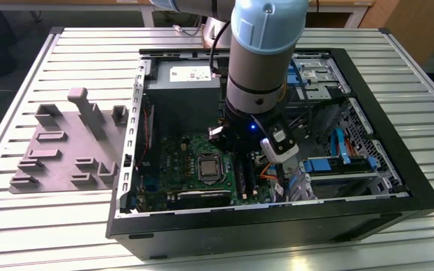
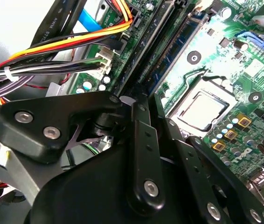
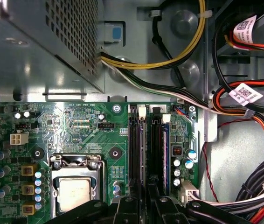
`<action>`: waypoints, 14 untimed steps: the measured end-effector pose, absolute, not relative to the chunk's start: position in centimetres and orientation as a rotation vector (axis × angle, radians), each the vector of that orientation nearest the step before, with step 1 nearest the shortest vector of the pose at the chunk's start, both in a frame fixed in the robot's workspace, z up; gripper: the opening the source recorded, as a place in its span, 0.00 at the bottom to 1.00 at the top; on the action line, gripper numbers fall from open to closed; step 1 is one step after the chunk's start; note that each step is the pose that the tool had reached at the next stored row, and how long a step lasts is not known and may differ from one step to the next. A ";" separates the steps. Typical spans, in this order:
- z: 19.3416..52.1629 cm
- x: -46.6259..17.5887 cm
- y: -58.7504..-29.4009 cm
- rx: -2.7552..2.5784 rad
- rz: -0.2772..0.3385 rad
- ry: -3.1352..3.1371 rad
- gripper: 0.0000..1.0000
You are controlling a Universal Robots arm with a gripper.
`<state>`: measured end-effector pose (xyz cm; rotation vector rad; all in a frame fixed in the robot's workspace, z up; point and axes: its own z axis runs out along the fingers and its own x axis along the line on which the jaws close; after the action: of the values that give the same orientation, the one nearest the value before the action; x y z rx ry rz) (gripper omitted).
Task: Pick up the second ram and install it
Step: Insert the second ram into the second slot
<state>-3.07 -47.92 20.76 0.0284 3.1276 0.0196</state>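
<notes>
The second ram [image 3: 142, 149] shows edge-on as a thin strip standing in a long black socket of the green circuit board [image 3: 76, 121]. My gripper [image 3: 142, 201] is right over its near end, with the two fingers close together on either side of that strip. In the second wrist view the gripper [image 2: 146, 100] meets at the end of the sockets. In the exterior view the gripper [image 1: 241, 164] reaches down into the open computer case [image 1: 398, 192], above the sockets to the right of the processor [image 1: 209, 168]. Another dark blue stick [image 3: 166, 144] sits two sockets over.
The grey holder plate [image 1: 59, 147] with upright posts lies on the table at the exterior view's left. A grey power supply box [image 1: 183, 90] stands behind the board. Bundled cables [image 3: 244, 107] crowd the side beyond the sockets. Blue drive bays [image 1: 338, 164] lie at the exterior view's right.
</notes>
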 end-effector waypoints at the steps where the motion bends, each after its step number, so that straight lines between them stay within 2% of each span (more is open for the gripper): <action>1: 20.8 -3.1 -47.9 0.028 0.020 3.128 0.21; 14: 23.6 -3.1 -47.9 0.028 0.020 3.127 0.20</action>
<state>-3.07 -47.92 23.64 0.0282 3.1275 0.0200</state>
